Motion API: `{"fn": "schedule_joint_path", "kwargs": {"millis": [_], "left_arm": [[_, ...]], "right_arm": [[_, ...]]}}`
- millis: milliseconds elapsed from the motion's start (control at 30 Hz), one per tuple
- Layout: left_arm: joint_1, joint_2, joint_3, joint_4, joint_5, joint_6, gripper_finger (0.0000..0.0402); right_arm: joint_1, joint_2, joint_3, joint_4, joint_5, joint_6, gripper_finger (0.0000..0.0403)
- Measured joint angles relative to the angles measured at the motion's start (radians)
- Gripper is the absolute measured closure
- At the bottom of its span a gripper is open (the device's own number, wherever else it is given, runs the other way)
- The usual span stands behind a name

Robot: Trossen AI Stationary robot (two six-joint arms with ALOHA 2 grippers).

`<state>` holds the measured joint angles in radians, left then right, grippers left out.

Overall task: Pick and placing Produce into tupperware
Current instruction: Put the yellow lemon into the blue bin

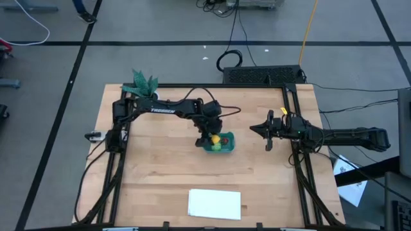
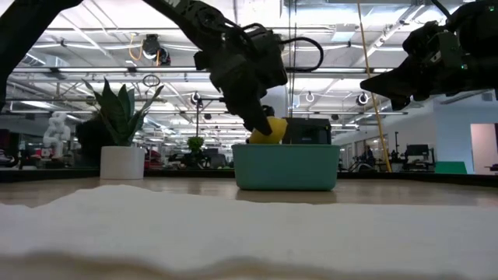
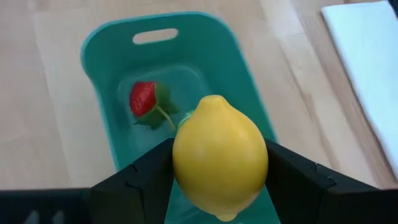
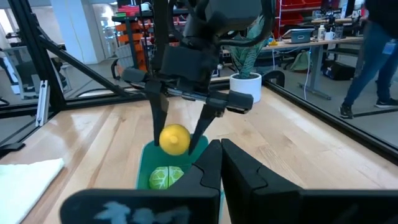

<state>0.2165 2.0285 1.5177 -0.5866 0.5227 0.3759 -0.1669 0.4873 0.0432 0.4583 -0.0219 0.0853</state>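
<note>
My left gripper point(image 1: 210, 136) is shut on the yellow lemon point(image 3: 219, 163) just above the teal tub point(image 1: 227, 147), which stands in the middle of the table. In the tub lie the small red fruit point(image 3: 142, 98) and the round green one point(image 4: 165, 178). In the low view the lemon point(image 2: 268, 131) shows at the height of the tub's rim point(image 2: 286, 148). My right gripper point(image 1: 253, 130) hovers empty to the right of the tub, its fingers together point(image 4: 221, 152). My left gripper pinches the lemon between its two fingers, one on each of its opposite sides point(image 3: 180, 168). The fingers point(image 4: 160, 118) come from above and point down, holding the lemon near their free ends. The lemon hangs over the tub, clear of its floor.
A plant in a white pot point(image 1: 142, 85) stands at the table's far left corner. A flat white sheet point(image 1: 214, 203) lies near the front edge. Bare wood lies left of and in front of the tub.
</note>
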Motion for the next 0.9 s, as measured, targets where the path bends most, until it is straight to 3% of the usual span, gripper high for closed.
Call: {"fn": "schedule_joint_path", "kwargs": {"millis": [433,667,900], "left_arm": [[-0.016,0.031,0.0,0.033,-0.034,-0.018,0.0176],[-0.018,0.032,0.0,0.016,-0.048,0.069,0.0176],[-0.014,0.032,0.0,0.021,-0.026,-0.011,0.0176]], "right_arm": [[0.0,0.007,0.0,-0.008,0.0,0.0,0.0403],[0.0,0.007,0.0,-0.008,0.0,0.0,0.0403],[0.0,0.007,0.0,-0.008,0.0,0.0,0.0403]]}}
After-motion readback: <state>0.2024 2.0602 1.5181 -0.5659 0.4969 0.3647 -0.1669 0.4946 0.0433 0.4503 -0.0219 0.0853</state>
